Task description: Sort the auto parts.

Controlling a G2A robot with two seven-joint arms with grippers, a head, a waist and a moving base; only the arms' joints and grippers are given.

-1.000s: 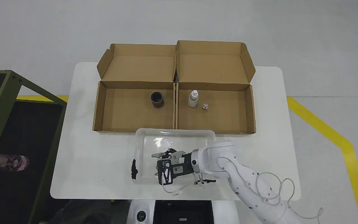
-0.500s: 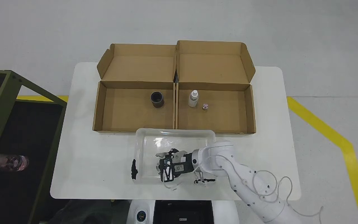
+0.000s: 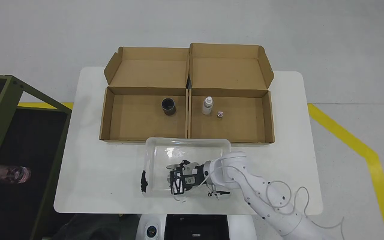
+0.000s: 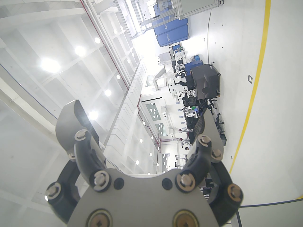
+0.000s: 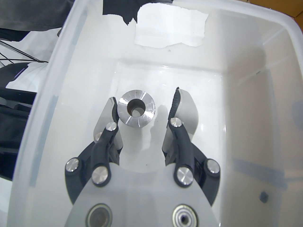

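Closest in, at the table's 6 o'clock edge, the right gripper (image 5: pixel 144 96) sits low inside the clear tub (image 5: pixel 236 3). Its jaws are partly spread around the metal bushing (image 5: pixel 136 122), one pad (image 5: pixel 115 111) touching or just beside it and the other apart. It looks like machined steel, so probably heavy for its size, rigid and slick. The chamfered top could squirt out of a pinch, so the straight outer wall is the better hold. Farther off, the 11 o'clock box (image 3: pixel 129 120) holds a dark sleeve (image 3: pixel 169 107) and the 1 o'clock box (image 3: pixel 249 120) a white bottle (image 3: pixel 207 105). The left gripper (image 4: pixel 139 114) points at the hall ceiling, jaws wide and empty.
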